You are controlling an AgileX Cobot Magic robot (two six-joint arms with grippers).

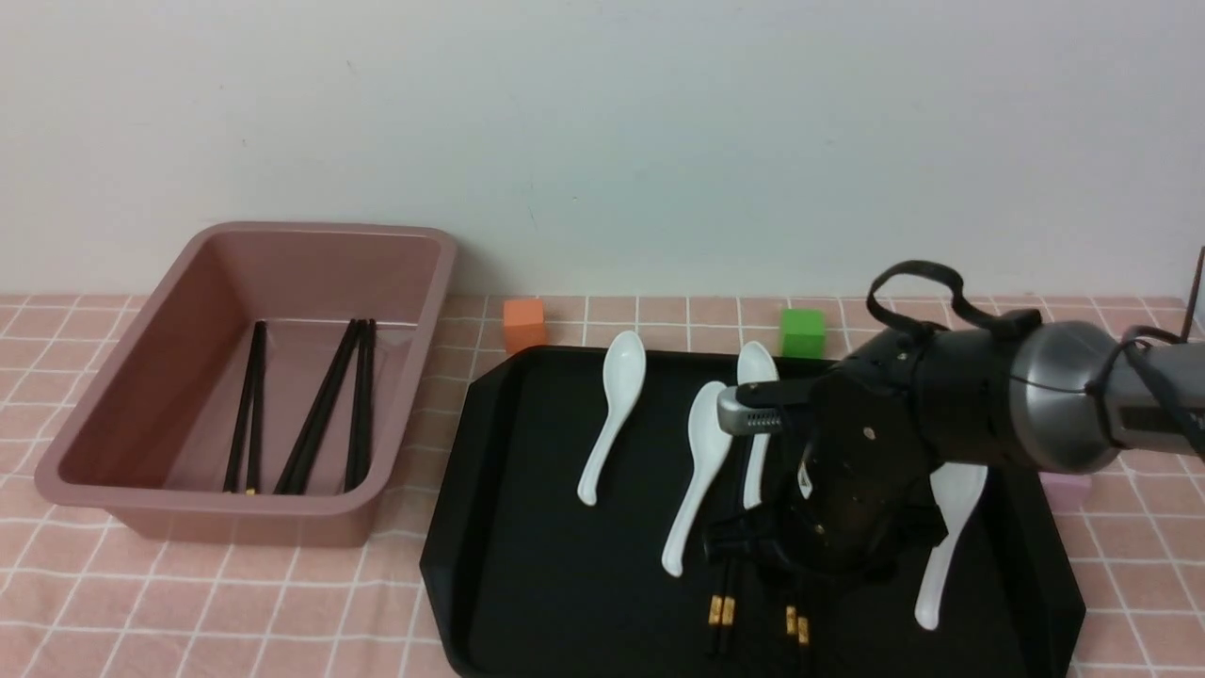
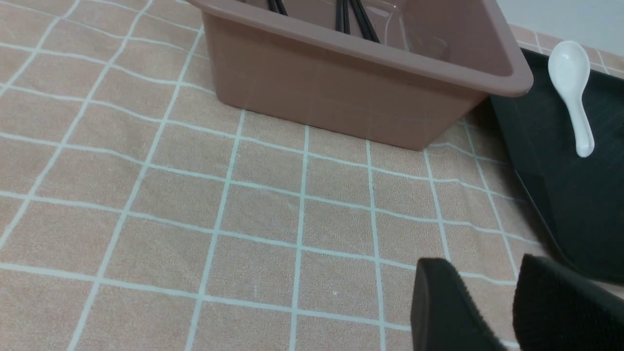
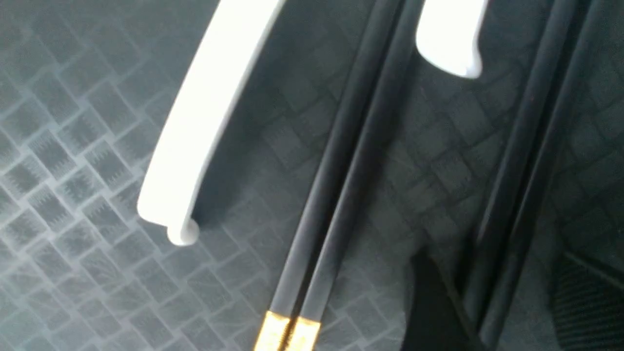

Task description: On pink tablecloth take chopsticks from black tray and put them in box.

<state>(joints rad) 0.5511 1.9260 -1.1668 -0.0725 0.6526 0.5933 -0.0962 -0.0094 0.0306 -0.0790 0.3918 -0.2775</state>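
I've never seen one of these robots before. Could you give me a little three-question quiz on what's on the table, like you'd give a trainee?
1. True or false: the box already holds some chopsticks.
2. How many white spoons lie on the black tray? A two, B four, C six.
3. Fill in: the ___ arm's claw straddles a chopstick pair on the tray.
Key: 1 true; 2 B; 3 right.
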